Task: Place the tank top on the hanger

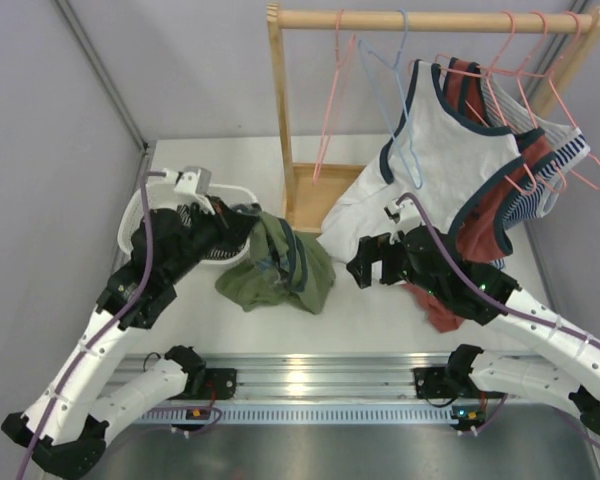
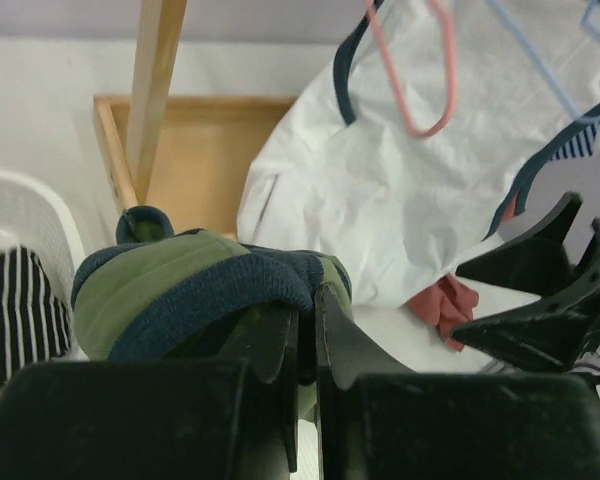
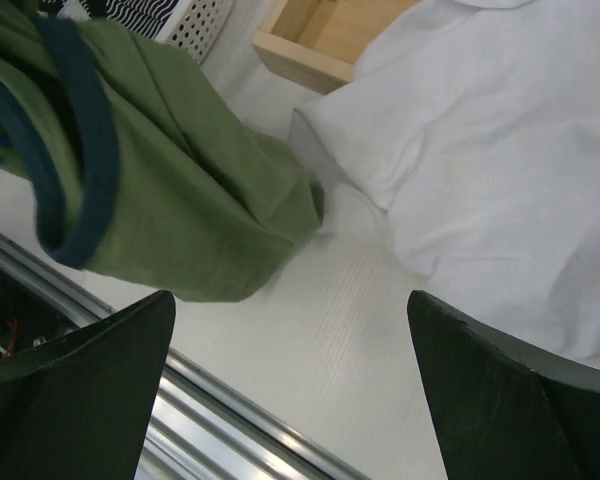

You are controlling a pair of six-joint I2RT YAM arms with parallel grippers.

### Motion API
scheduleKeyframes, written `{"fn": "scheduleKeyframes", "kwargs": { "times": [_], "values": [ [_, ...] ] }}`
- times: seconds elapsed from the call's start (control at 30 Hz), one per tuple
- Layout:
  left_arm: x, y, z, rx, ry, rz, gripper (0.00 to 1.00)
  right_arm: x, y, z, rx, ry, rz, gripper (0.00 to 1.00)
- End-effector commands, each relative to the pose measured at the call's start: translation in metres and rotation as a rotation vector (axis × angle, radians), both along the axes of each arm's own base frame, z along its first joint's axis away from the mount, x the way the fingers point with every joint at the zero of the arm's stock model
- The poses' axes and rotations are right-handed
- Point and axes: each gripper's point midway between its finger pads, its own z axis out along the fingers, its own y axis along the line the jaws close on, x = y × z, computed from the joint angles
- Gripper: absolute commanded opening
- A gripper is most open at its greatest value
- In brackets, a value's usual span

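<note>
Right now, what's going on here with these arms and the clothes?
The left gripper is shut on the navy trim of the olive tank top, by the white basket; most of it hangs in the air. The right gripper hovers open and empty beside it. The light-blue hanger hangs on the wooden rail, the top not yet on it.

Left hand (image 1: 250,216) clamped nearly closed with its arm stretched forward; right hand (image 1: 361,272) low, fingers spread wide.
</note>
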Motion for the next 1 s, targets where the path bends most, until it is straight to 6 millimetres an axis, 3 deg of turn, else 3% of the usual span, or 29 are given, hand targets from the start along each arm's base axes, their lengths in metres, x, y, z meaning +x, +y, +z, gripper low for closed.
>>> {"fn": "scheduleKeyframes", "kwargs": {
  "times": [0.0, 0.03, 0.07, 0.13, 0.17, 0.3, 0.43, 0.57, 0.6, 0.67, 0.77, 0.87, 0.97],
  "values": [
    [-0.013, -0.012, -0.017, -0.146, 0.052, -0.024, 0.0, -0.001, 0.004, -0.001, 0.026, 0.0, 0.001, 1.0],
    [-0.015, -0.011, -0.028, -0.157, 0.066, -0.008, 0.0, -0.002, 0.004, -0.002, 0.029, 0.004, 0.0, 1.0],
    [-0.021, -0.025, -0.056, -0.156, 0.121, -0.044, 0.0, -0.002, 0.005, -0.005, 0.033, 0.011, -0.001, 1.0],
    [-0.019, -0.031, -0.091, -0.126, 0.171, 0.002, 0.0, -0.003, 0.007, -0.008, 0.043, 0.023, -0.003, 1.0],
    [-0.032, -0.048, -0.101, -0.111, 0.192, -0.049, 0.0, -0.003, 0.007, -0.012, 0.043, 0.029, -0.004, 1.0],
    [-0.047, -0.089, -0.136, -0.013, 0.213, -0.068, 0.0, -0.006, 0.008, -0.022, 0.063, 0.049, -0.007, 1.0],
    [-0.058, -0.118, -0.158, 0.041, 0.249, -0.134, 0.06, -0.01, 0.012, -0.031, 0.098, 0.073, -0.003, 1.0],
    [-0.063, -0.12, -0.168, 0.054, 0.256, -0.156, 0.35, -0.016, 0.017, -0.05, 0.114, 0.119, 0.014, 1.0],
    [-0.065, -0.117, -0.161, 0.04, 0.244, -0.163, 0.51, -0.018, 0.018, -0.052, 0.116, 0.126, 0.022, 1.0],
    [-0.068, -0.112, -0.161, 0.059, 0.241, -0.173, 0.56, -0.019, 0.02, -0.059, 0.12, 0.135, 0.027, 1.0],
    [-0.075, -0.107, -0.152, 0.051, 0.233, -0.196, 0.73, -0.018, 0.021, -0.059, 0.124, 0.133, 0.026, 1.0],
    [-0.075, -0.095, -0.144, 0.04, 0.229, -0.168, 0.73, -0.015, 0.021, -0.05, 0.135, 0.113, 0.015, 1.0],
    [-0.064, -0.071, -0.134, 0.021, 0.231, -0.036, 0.68, -0.017, 0.023, -0.037, 0.154, 0.096, 0.02, 1.0]
  ]
}}
